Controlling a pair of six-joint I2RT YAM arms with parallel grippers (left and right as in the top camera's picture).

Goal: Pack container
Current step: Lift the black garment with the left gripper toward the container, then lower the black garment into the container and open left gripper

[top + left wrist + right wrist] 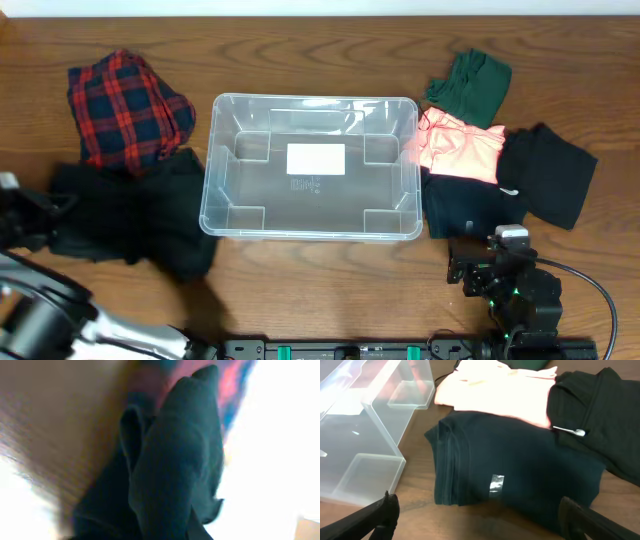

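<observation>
Jaws wide apart on the right gripper (pixel 477 510), clamped on nothing, hovering low at the near edge of the counter (pixel 320 270), toward its right corner. Jaws clamped on black cloth on the left gripper (pixel 38 212): wrist view blurred, filled with dark cloth, no fingers showing.

Now to the middle of the counter: clear container (pixel 310 97), upright, open top, long sides running along the far and near edges, empty, white label (pixel 316 159) plain to see through the bottom.

Moving right: pink garment (pixel 460 150) right up against the container's right wall. Below it, toward the near edge, dark folded garment (pixel 520 470), just beside the container's near right corner with a strip of wood between, small silver tag (pixel 496 482) on top. Directly ahead of the right gripper, that one. Green garment (pixel 470 85) up toward the far edge. Black garment (pixel 550 175) toward the right edge, overlapping both pink and dark pieces.

Over on the left: black heap (pixel 130 215) just beside the container's left wall, spreading toward the near left corner, under the left gripper. Plaid garment (pixel 125 105), red and blue, toward the far left corner, resting against the heap.
</observation>
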